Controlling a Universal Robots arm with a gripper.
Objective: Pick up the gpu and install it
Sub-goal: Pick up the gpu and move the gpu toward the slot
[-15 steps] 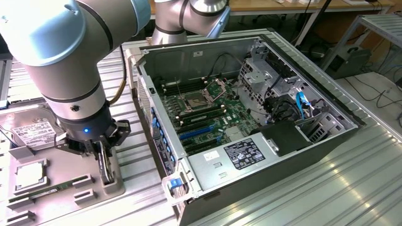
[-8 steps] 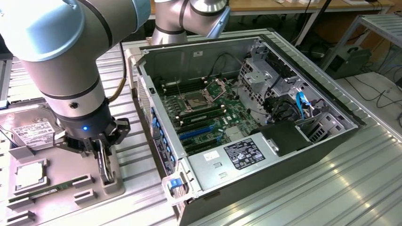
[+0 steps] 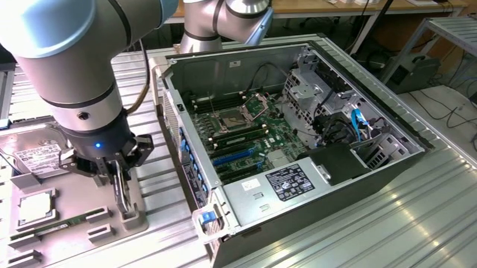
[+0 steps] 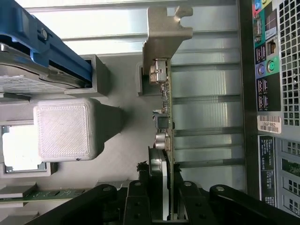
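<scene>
The gpu stands on edge in a grey holder slot on the fixture tray, at the exterior view's left of the open computer case. My gripper comes down from above and is shut on the card's upper edge. In the wrist view the gpu appears edge-on, its silver bracket at the far end, and my gripper has a black finger pressed against each face. The motherboard with blue slots lies exposed inside the case.
On the grey fixture tray are a silver hard drive with a white label, a processor and a thin memory stick. A grey block stands beside the card. The case's rear ports are close by.
</scene>
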